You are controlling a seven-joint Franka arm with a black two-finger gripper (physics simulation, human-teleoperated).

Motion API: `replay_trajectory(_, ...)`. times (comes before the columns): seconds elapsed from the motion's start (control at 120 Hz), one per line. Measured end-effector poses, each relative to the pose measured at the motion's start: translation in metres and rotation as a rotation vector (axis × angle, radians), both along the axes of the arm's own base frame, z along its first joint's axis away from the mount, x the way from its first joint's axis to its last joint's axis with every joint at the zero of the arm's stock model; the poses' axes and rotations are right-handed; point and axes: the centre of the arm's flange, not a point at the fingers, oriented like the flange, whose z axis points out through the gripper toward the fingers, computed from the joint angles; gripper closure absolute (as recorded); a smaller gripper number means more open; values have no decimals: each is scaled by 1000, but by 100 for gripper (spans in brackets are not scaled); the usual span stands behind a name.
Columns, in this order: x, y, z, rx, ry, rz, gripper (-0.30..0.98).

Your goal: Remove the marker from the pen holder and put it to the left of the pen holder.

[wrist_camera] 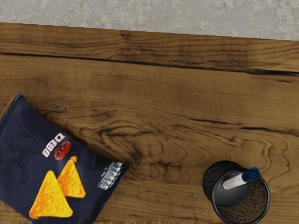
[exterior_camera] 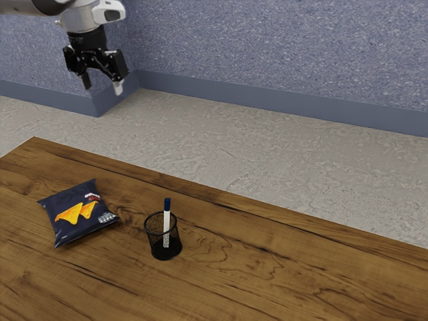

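Observation:
High at the upper left of the exterior view, my gripper (exterior_camera: 102, 85) hangs well above the table with its two fingers spread apart and nothing between them. A white marker (exterior_camera: 166, 224) with a dark blue cap stands upright in the black mesh pen holder (exterior_camera: 156, 244), its capped end rising over the rim. From above, in the wrist view, the marker (wrist_camera: 236, 180) leans toward the rim of the pen holder (wrist_camera: 216, 207), blue cap up.
A dark chips bag (exterior_camera: 70, 221) lies on the wooden table (exterior_camera: 287, 281), on the exterior view's left of the pen holder. In the wrist view the bag (wrist_camera: 28, 154) and the table's far edge (wrist_camera: 140, 35) appear too.

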Motion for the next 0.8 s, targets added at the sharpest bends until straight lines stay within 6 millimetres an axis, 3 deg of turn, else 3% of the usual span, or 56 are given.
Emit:
replay_trajectory(0.242,2,-11,0,2,4,-43,0)
replay_trajectory(0.325,23,-28,-2,35,-31,-83,0)
replay_trajectory(0.4,55,-45,-40,63,-26,-121,0)
replay_trajectory(0.617,128,-31,-182,98,1,-135,0)
replay_trajectory(0.708,142,-36,-221,74,-11,-134,0)
replay_trajectory(0.8,141,-68,-257,60,-28,-177,0)
